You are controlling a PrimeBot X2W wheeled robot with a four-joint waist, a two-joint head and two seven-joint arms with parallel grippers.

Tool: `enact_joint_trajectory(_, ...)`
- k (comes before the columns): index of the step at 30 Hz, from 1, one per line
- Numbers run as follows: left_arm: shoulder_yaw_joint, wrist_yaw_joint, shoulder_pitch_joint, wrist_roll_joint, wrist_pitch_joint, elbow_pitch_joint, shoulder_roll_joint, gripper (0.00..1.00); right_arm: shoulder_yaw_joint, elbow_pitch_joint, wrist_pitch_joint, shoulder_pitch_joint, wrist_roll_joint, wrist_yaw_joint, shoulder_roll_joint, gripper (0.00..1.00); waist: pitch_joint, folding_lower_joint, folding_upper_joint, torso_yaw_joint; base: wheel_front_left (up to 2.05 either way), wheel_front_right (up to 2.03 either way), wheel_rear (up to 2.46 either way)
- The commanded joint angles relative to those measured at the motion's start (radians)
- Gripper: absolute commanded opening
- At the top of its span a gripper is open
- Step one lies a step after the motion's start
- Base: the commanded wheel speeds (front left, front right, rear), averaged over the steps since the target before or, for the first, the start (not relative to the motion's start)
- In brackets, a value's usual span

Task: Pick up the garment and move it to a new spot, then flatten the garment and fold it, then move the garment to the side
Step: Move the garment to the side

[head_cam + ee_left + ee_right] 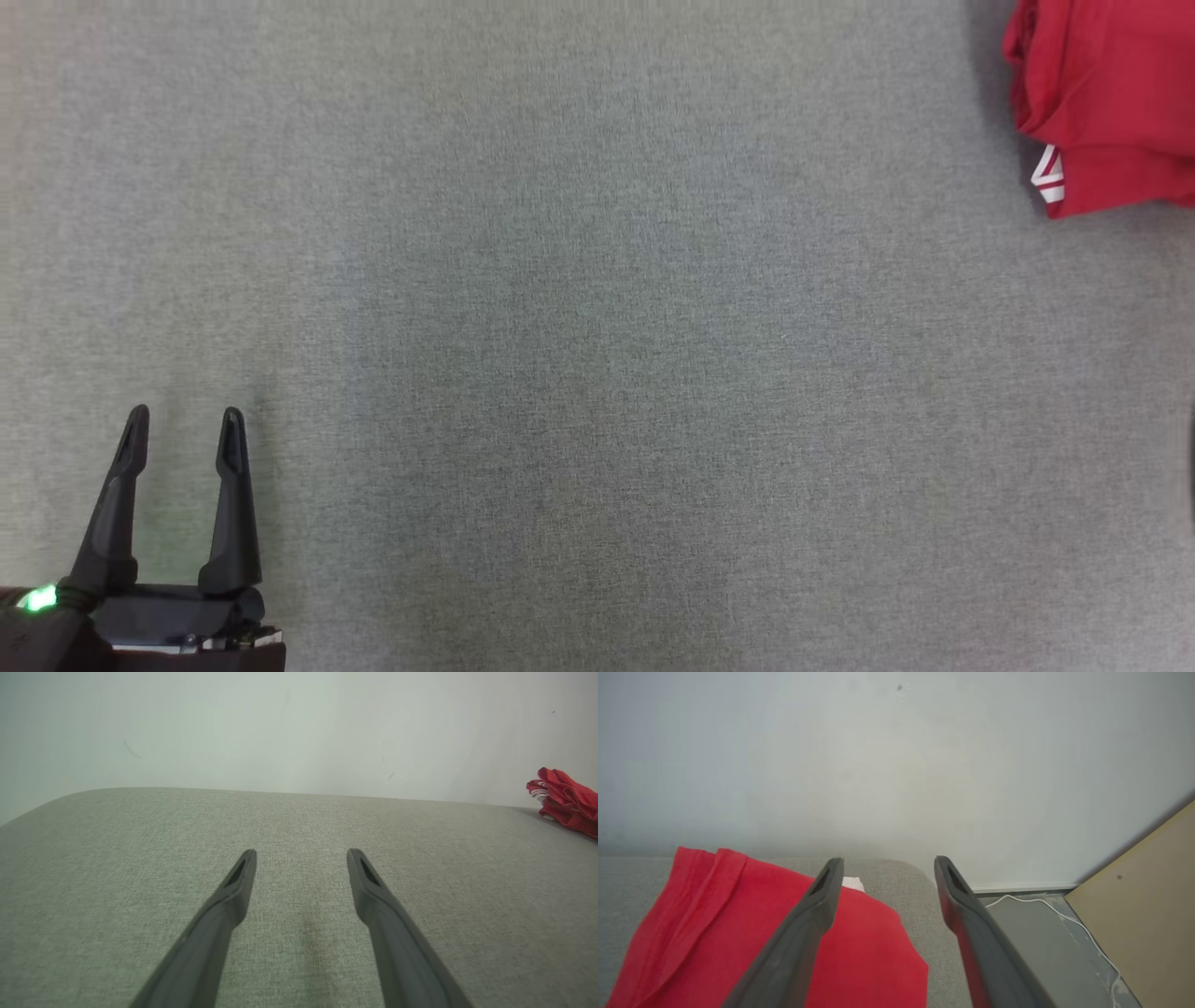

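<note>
Garment (1111,103): lay at the grey surface's (597,336) far right (white stripes showing).
Left gripper (184,425): I held it near left, fingers apart, empty.
Right gripper (887,868): fingers apart over the garment.

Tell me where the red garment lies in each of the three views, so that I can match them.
Head view: garment in the upper right corner, cut by the right edge.
Left wrist view: garment at the right edge, around mid-height.
Right wrist view: garment at the lower left, reaching the bottom edge.
Shared landmark: the grey fabric surface under it.
</note>
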Motion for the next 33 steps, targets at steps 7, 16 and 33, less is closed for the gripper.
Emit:
enact_joint_trajectory(7,0.007,0.007,0.033,-0.029,-0.004,0.048,-0.013,1.0,-0.013,-0.094,-0.139,0.066,0.06,0.0,0.075,1.0,-0.105,0.0,-0.0001,-0.002,0.0,0.0,0.0)
enact_joint_trajectory(16,0.014,0.017,0.066,-0.058,-0.004,0.088,-0.024,1.0,-0.127,-0.298,-0.175,0.258,0.051,0.0,0.132,1.0,-0.22,0.0,-0.0001,0.01,0.0,0.0,0.0)
enact_joint_trajectory(33,-0.003,0.043,0.125,-0.078,-0.004,0.129,-0.029,1.0,-0.455,-0.712,-0.176,0.779,-0.264,0.0,0.362,1.0,-0.35,0.0,-0.0001,0.028,0.0,0.0,0.0)
